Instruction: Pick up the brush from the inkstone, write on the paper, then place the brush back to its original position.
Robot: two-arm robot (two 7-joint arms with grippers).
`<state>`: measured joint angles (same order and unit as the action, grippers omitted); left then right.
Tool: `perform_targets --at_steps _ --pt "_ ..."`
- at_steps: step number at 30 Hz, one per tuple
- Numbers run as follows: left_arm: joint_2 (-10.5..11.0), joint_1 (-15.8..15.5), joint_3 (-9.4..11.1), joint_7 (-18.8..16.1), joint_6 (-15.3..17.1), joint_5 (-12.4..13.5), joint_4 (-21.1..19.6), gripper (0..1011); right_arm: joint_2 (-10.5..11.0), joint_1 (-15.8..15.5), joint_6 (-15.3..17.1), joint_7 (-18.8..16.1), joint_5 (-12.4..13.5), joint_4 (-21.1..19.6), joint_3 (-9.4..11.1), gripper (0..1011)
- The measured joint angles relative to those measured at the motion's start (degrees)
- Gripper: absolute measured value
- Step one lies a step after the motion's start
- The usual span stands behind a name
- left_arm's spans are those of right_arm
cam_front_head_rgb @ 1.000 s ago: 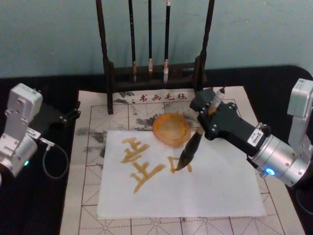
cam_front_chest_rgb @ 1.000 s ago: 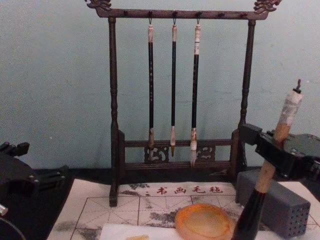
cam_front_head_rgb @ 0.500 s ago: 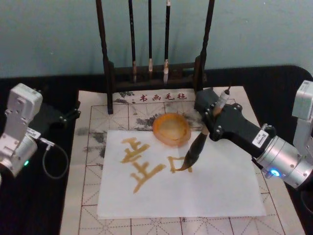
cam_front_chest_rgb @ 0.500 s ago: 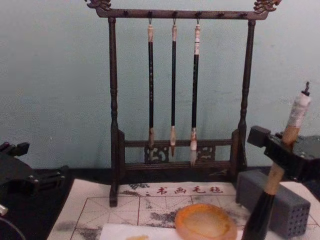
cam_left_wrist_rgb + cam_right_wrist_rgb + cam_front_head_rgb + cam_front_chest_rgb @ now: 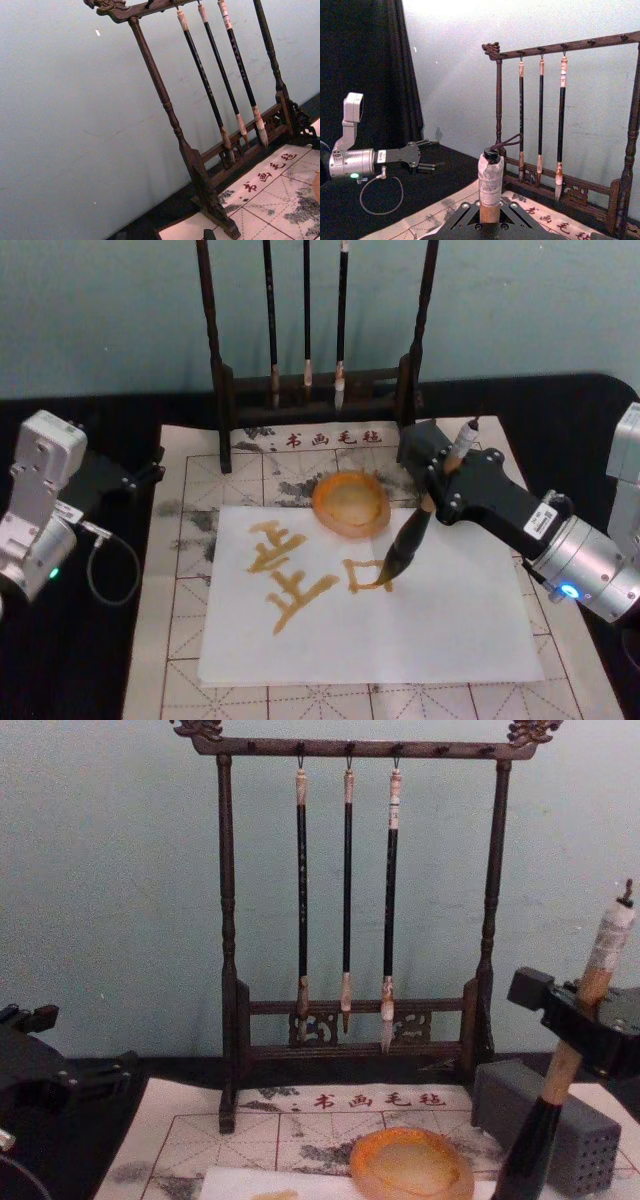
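Brush (image 5: 408, 543), clamped in the right hand (image 5: 438, 485), has dragged rightward below the inkstone (image 5: 350, 505), completing a stroke; left hand (image 5: 145, 477) idle, apart.

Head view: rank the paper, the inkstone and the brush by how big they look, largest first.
1. The paper, clearly largest.
2 and 3. Unsure: the brush, held by the right hand, looks longer than the inkstone is wide but much thinner, and it stands nearer the camera.
The left hand sits idle at the left.
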<state>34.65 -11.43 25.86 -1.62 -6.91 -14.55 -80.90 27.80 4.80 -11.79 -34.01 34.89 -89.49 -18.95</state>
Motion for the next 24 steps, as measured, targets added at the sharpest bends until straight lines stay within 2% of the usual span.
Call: perform_targets --at_steps 24 --pt "0.0 0.0 0.0 0.0 0.0 0.0 0.0 1001 0.9 -1.5 -0.5 -0.2 0.3 -1.5 1.3 15"
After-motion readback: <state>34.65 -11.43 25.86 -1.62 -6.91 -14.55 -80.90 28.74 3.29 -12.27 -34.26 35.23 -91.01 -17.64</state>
